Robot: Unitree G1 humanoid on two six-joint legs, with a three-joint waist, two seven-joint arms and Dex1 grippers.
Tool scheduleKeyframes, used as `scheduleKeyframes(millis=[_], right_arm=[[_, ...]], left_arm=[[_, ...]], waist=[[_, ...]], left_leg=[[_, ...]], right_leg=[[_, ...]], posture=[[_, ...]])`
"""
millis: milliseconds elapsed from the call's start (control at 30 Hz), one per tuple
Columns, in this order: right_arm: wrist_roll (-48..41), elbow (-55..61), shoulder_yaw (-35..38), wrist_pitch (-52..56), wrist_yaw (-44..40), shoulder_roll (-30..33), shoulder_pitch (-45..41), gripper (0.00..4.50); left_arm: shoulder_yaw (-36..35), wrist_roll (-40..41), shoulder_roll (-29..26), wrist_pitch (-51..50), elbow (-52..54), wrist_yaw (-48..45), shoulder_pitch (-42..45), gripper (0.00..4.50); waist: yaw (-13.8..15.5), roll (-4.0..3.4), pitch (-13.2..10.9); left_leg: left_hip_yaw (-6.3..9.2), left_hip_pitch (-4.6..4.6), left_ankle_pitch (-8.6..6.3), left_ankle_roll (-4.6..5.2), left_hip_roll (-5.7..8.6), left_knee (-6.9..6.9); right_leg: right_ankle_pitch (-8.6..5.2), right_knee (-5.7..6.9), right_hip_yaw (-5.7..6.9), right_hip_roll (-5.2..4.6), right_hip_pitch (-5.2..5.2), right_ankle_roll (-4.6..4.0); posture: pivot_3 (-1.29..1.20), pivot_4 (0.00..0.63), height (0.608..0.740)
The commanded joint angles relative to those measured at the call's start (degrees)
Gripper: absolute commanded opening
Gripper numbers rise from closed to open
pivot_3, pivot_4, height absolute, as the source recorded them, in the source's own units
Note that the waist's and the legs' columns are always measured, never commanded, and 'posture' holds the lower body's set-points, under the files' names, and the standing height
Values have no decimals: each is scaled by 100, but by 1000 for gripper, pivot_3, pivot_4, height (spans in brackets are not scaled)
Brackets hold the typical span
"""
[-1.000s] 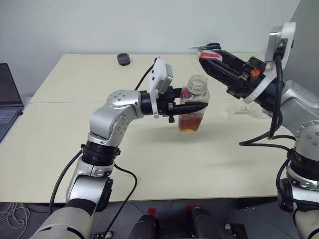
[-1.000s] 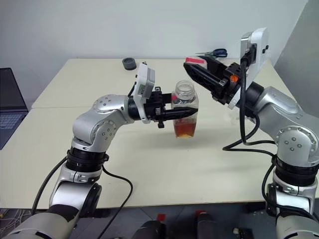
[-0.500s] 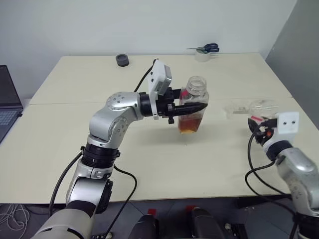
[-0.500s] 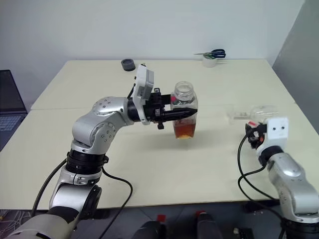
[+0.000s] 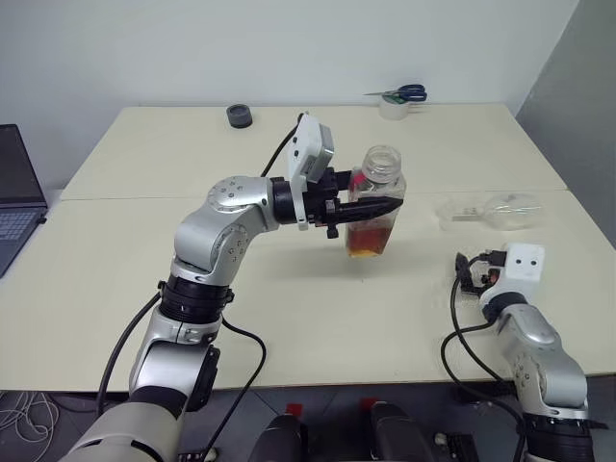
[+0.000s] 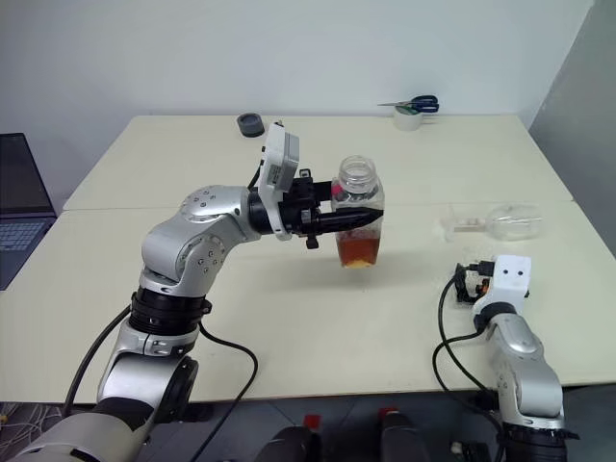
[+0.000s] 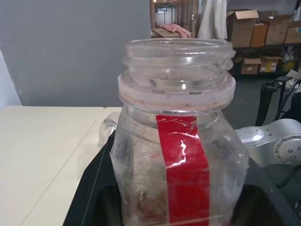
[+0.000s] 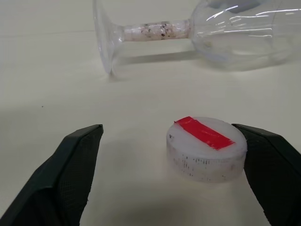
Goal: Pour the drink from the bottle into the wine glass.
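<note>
The bottle (image 5: pixel 373 202) hung uncapped above the table in the left gripper (image 5: pixel 377 205) — clamped tight, the drink (image 5: pixel 367 240) unpoured. Its cap (image 8: pixel 206 148) sat on the table between the right gripper's (image 8: pixel 171 179) parted fingers. The wine glass (image 5: pixel 496 210) lay sideways beyond it — needing righting first, I judged.

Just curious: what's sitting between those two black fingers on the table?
A small white cap with a red strip, resting between the right tool's open fingers; seen from its wrist.

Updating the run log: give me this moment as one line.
left gripper: shut on bottle, uncapped, upright | right gripper: open, cap on table | wine glass: lying on side
</note>
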State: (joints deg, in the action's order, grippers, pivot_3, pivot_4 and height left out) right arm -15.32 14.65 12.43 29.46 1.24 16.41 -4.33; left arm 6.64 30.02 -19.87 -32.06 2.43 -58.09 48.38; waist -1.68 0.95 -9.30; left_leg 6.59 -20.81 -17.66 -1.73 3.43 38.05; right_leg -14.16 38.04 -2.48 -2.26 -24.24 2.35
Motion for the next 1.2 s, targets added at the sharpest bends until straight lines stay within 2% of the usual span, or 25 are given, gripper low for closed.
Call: scheduleKeyframes(millis=[33, 433, 633, 733, 833, 867, 967, 1067, 1200], right_arm=[[54, 186, 154, -14, -23, 39, -109, 4479], [186, 219, 92, -64, -183, 99, -183, 4479], [150, 776, 186, -725, -556, 301, -363, 4479], [-329, 1386, 28, -429, -1379, 735, -442, 4479], [-1363, 2210, -166, 84, -2766, 1632, -532, 4479], [-1629, 2333, -139, 230, -3002, 1846, -600, 4479], [-2398, 2377, 61, 682, -3236, 2184, -1044, 4479], [-2957, 2303, -34, 1025, -3561, 2457, -1656, 4479], [-3295, 2030, -194, 1320, -3513, 2393, -2223, 4479]], left_arm=[[-68, 28, 46, 140, 106, 7, 214, 1883], [-77, 38, 43, 131, 127, 10, 194, 1883], [-119, -6, 85, 142, 182, 209, 120, 1883], [-178, -192, 160, 246, 51, 573, 166, 1883], [-313, -643, 190, 509, -488, 1189, 389, 1883], [-354, -793, 189, 617, -689, 1397, 471, 1883], [-528, -1238, 148, 1006, -1323, 2079, 678, 1883], [-757, -1761, 31, 1318, -1997, 2986, 802, 1883], [-1109, -2021, 0, 1373, -2268, 3851, 722, 1883]], waist=[[0, 0, 0], [-1, 0, 0], [-2, 0, 0], [-1, 0, 0], [1, 1, 0], [-2, 3, -1], [-7, 7, -4], [-6, 8, -4], [11, 14, -8]], left_leg=[[1, 0, 0, 0, 0, 0], [1, 0, 0, 0, 0, 0], [0, 0, 0, 0, 0, 0], [1, 0, 0, 0, 1, 0], [8, 0, 0, 0, -1, 1], [9, 0, 0, 1, 0, 2], [17, 2, -1, 2, -1, 4], [17, 1, -1, 2, 0, 5], [29, -6, -1, 1, -2, 1]], right_leg=[[0, 0, 1, 0, 0, 0], [0, 1, 1, 1, 0, 0], [0, 1, 1, 1, -1, 0], [0, 0, 2, 1, 0, 1], [0, -2, 8, 2, 5, 1], [0, -2, 11, 2, 6, 1], [1, -5, 16, 4, 12, 3], [1, -4, 14, 1, 10, 2], [2, -9, 23, -13, 6, 2]], posture=[[0, 150, 740], [0, 150, 740], [0, 150, 740], [0, 150, 740], [0, 150, 740], [0, 150, 740], [0, 150, 740], [0, 150, 740], [0, 150, 740]])
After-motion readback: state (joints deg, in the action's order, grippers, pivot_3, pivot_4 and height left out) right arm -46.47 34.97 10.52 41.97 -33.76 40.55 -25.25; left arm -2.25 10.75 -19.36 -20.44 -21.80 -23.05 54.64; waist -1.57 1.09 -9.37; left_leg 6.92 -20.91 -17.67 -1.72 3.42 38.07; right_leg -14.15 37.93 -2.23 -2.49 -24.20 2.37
